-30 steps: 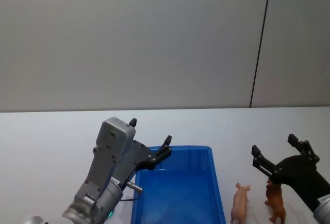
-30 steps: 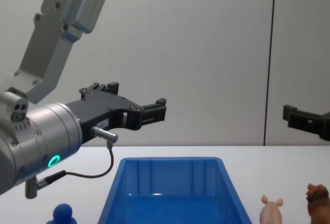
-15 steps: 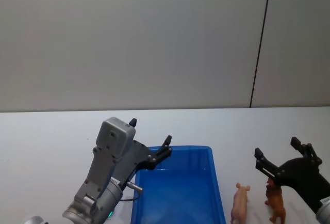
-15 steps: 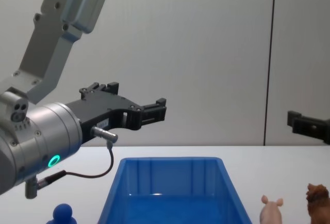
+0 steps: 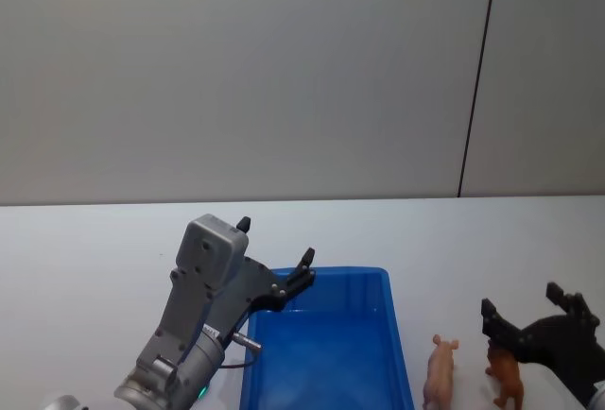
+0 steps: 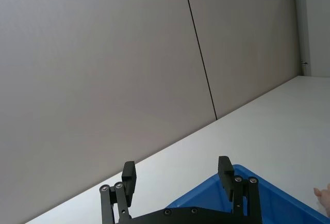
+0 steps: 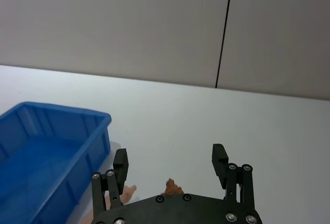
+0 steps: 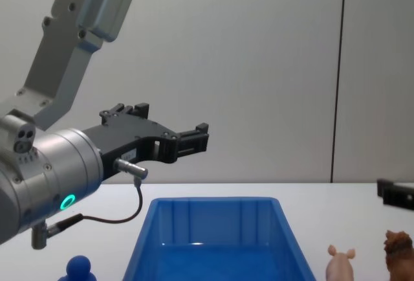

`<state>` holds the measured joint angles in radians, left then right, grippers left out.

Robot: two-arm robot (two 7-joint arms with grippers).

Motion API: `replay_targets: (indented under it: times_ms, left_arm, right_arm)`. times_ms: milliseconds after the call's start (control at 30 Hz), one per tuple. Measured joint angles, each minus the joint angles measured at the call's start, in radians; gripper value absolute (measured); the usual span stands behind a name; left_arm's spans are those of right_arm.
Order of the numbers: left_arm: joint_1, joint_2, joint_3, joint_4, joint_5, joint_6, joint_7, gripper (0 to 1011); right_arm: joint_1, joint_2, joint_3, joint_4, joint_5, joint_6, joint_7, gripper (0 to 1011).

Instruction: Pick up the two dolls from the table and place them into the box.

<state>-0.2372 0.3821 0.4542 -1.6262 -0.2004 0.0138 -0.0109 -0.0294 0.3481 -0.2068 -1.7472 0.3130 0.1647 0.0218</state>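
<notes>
beside the box [image 5: 352,272], pig [image 5: 440,373] and lion [image 5: 508,381]

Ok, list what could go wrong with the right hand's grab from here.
1. The right hand hovers open above the lion, and the pig stands close beside it; a finger coming down could tip the pig over.
2. The left hand hangs open over the far left corner of the box, so a drop there might clash with it; the box's right side looks safer.
</notes>
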Motion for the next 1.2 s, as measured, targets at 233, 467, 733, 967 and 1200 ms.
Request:
replay_targets:
  times_ms: [233, 467, 733, 967, 1200]
  left_arm:
    - [0.000, 0.000, 0.000, 0.000, 0.000, 0.000, 0.000, 1003]
    - [0.000, 0.000, 0.000, 0.000, 0.000, 0.000, 0.000, 1003]
    - [0.000, 0.000, 0.000, 0.000, 0.000, 0.000, 0.000, 1003]
    - [0.000, 0.000, 0.000, 0.000, 0.000, 0.000, 0.000, 1003]
    - [0.000, 0.000, 0.000, 0.000, 0.000, 0.000, 0.000, 1003]
  right_arm:
    - [-0.008, -0.009, -0.005, 0.022, 0.002, 0.039, -0.014, 1001]
    - [-0.015, -0.023, -0.015, 0.041, 0.002, 0.069, -0.024, 1001]
    - [-0.020, -0.039, -0.025, 0.062, 0.000, 0.102, -0.038, 1001]
    - [-0.023, -0.052, -0.032, 0.078, -0.002, 0.128, -0.056, 935]
    - [-0.024, -0.064, -0.034, 0.091, -0.001, 0.158, -0.075, 732]
